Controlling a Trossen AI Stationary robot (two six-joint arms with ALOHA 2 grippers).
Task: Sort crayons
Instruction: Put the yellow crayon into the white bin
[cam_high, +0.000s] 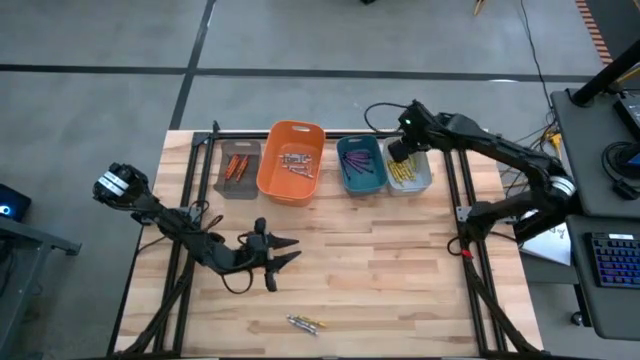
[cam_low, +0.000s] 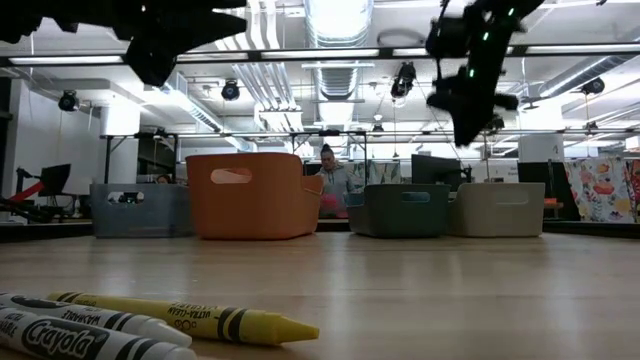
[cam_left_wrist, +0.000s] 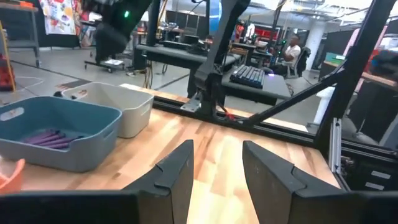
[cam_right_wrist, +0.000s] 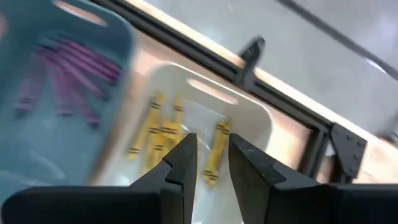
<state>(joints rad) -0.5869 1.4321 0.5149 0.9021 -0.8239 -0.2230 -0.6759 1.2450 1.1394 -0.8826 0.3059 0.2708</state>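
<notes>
The right gripper (cam_right_wrist: 207, 158) is hanging over the pale grey bin (cam_high: 425, 180) at the far right of the row, its fingers spread apart with nothing visibly between them. Yellow crayons (cam_right_wrist: 163, 134) are lying loose in that bin directly beneath the fingers, so the step in hand looks like a drop of a yellow crayon into its matching bin. Doing it well means keeping the fingers parted and rising straight up, clear of the bin's wall, rather than swinging sideways over the teal bin (cam_high: 361, 166) just beside it, where purple crayons (cam_left_wrist: 51, 138) are lying.

The left gripper (cam_high: 282, 253) is held well above the table's middle, its fingers (cam_left_wrist: 179, 171) also spread and empty.

A few crayons (cam_high: 305, 323) are lying unsorted near the table's front edge; the low view shows a yellow one (cam_low: 190, 318) and greyish-wrapped ones (cam_low: 70, 335) together. The orange bin (cam_high: 291, 160) and the brown bin (cam_high: 238, 167) are holding their own crayons.
</notes>
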